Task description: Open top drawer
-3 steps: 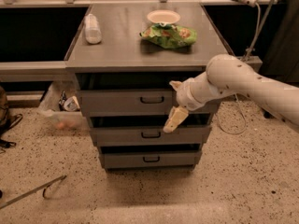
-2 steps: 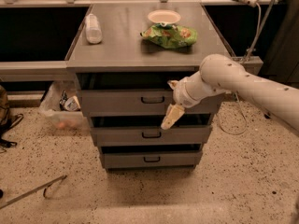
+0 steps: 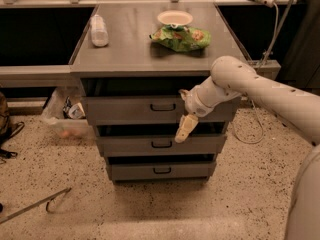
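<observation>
though the top drawer [image 3: 125, 110] looks shut, the gripper [image 3: 185, 129] is not on its handle [image 3: 163, 107]

because the drawer is grey sheet metal, i judge it stiff and fairly heavy, likely to resist a little at first. its flat front gives nothing to pinch. the only sound hold is the small black loop handle at the centre of the front, taken across its bar and pulled straight out toward 6 o'clock. the drawer sits directly under the bench [image 3: 125, 59] top, above the middle drawer [image 3: 125, 146] and the bottom drawer [image 3: 130, 171]. the gripper hangs at about 4 o'clock from the handle, near it but apart, pointing down across the lower edge of the top front. the gripper is open. a bottle [image 3: 98, 30], a bowl [image 3: 174, 17] and a green bag [image 3: 181, 37] rest on the bench, so a smooth pull should spare them.
</observation>
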Controlling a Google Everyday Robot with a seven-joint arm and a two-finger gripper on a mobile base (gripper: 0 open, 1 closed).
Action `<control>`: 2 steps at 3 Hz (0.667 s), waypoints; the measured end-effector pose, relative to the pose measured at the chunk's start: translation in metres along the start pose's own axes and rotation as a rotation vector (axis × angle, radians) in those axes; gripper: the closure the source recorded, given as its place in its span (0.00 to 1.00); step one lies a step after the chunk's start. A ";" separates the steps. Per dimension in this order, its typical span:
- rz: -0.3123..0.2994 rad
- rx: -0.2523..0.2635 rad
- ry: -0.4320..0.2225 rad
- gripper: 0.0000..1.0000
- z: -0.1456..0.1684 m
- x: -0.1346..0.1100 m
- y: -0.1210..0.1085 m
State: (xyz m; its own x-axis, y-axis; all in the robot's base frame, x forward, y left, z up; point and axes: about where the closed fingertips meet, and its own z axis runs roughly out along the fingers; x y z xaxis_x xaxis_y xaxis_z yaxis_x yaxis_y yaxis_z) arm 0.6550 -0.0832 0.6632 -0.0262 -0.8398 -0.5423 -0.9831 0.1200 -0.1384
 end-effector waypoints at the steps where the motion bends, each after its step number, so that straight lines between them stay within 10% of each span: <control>1: -0.008 -0.022 -0.012 0.00 -0.014 -0.008 0.011; 2: -0.012 -0.020 -0.014 0.00 -0.013 -0.008 0.010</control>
State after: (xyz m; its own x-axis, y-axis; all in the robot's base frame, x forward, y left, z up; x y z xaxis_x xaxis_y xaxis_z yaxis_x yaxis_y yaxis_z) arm 0.6427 -0.0816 0.6768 -0.0120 -0.8338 -0.5519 -0.9868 0.0990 -0.1281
